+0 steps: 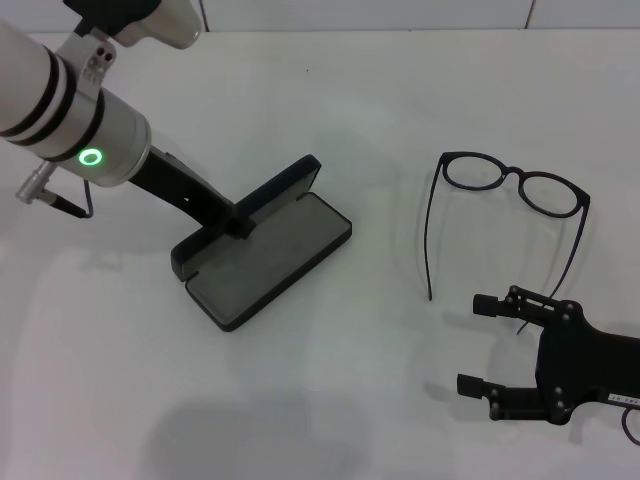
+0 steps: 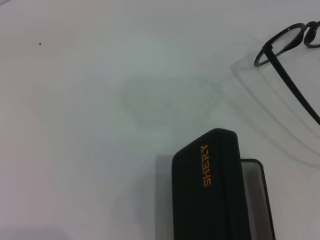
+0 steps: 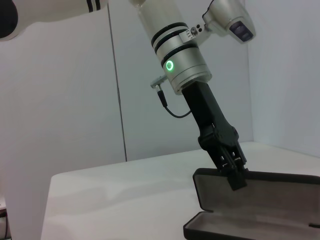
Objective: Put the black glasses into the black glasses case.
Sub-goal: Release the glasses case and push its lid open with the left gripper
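Item one: the black glasses case (image 1: 262,245) lies open at the middle of your white tabletop (image 1: 380,90), grey lining up, with your left gripper (image 1: 240,222) closing around the raised lid's rim, the orange "SHERY" lettering (image 2: 205,165) on the lid's outer face. Item two: the black glasses (image 1: 515,190) rest unfolded on the tabletop at 3 o'clock from the case, well apart from it, temples pointing toward you. Item three: your right gripper (image 1: 481,343), fingers spread and holding nothing, hovers at 6 o'clock from the glasses, near the temple tips.
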`<state>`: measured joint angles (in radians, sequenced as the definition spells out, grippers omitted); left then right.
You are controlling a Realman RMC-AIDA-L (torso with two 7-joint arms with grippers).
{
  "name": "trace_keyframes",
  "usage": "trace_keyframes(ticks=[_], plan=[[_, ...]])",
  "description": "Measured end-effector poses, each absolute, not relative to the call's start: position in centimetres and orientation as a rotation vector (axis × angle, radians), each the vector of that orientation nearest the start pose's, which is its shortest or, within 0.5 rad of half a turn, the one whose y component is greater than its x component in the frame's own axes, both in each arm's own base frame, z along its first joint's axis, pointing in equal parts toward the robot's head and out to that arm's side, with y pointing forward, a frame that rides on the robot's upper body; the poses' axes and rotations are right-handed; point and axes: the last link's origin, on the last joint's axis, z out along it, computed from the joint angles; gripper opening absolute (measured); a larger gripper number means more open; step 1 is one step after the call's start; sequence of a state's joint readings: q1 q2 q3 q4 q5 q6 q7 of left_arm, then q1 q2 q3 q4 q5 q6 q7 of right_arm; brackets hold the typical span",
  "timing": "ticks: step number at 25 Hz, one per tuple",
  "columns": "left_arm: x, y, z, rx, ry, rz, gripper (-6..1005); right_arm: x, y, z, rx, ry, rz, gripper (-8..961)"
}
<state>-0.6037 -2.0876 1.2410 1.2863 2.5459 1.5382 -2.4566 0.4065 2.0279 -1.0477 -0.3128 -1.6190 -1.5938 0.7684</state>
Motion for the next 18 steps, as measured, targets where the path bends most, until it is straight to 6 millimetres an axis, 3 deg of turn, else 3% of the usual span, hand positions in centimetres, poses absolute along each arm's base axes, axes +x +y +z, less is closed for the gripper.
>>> trace_keyframes(ticks=[11, 18], plan=[[-18.78, 36.32, 1.15, -2.624, -0.936, 0.341, 319, 28.83, 25.64, -4.56, -2.77, 0.221, 0.874, 879], [-18.33, 36.51, 1.4, -2.648, -0.857, 0.349, 213, 28.84, 25.67, -4.53, -2.767, 0.222, 0.875, 878]])
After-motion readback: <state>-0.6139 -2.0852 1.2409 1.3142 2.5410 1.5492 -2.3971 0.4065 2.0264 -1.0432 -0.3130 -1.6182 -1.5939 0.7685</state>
